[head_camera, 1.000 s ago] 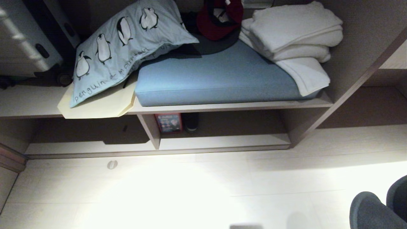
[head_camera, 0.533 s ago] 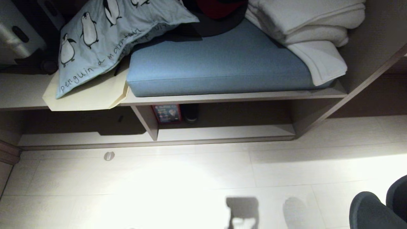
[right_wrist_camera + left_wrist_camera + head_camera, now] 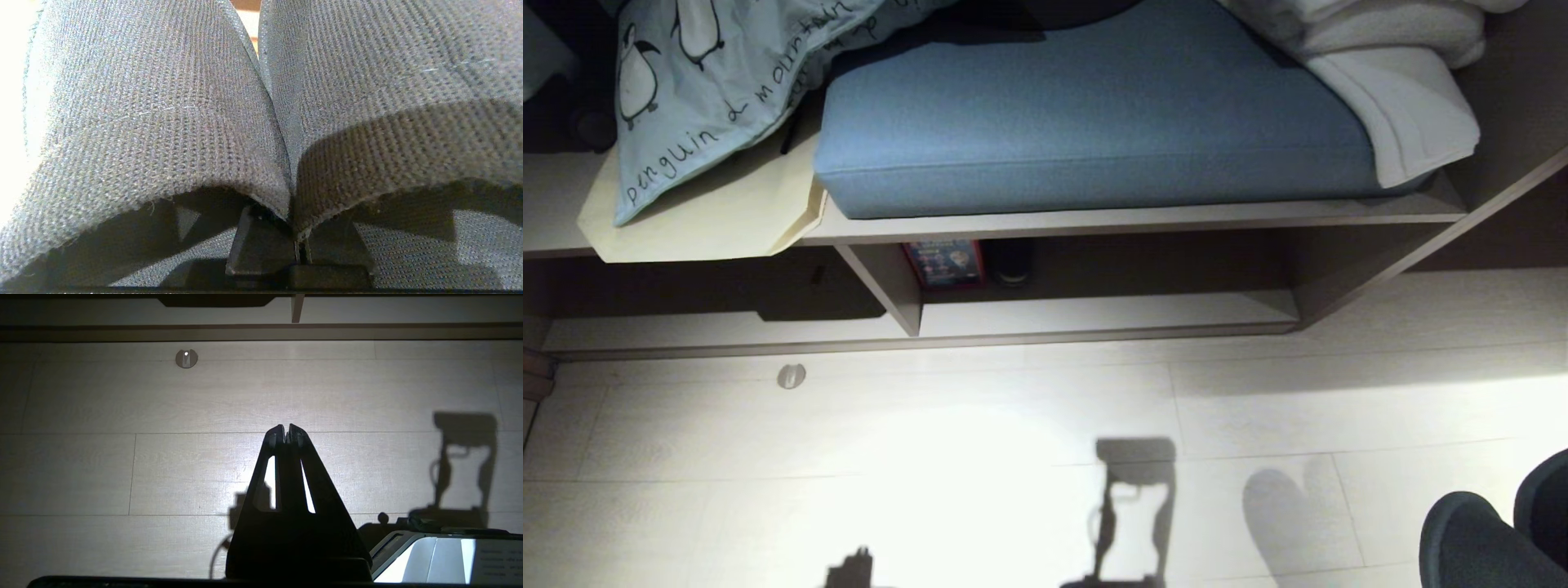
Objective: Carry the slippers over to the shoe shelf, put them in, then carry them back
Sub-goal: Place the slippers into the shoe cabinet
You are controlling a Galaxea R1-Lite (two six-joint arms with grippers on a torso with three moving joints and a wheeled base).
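R gripper [image 3: 296, 241] clamped on both slippers [image 3: 163, 114] by their inner edges only; thin pinch, so one could slip out w/ a jolt. L gripper [image 3: 287, 430] fingers together, idle over floor. Shelf [image 3: 1094, 314] at 12 o'clock, low opening; dangling toes may catch its front edge going in.

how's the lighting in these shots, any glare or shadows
Head view: a blown-out glare patch on the floor, with robot shadows beside it. Left wrist view: the left gripper is a backlit silhouette. Right wrist view: the slippers fill the frame, unevenly lit, overexposed along one edge.
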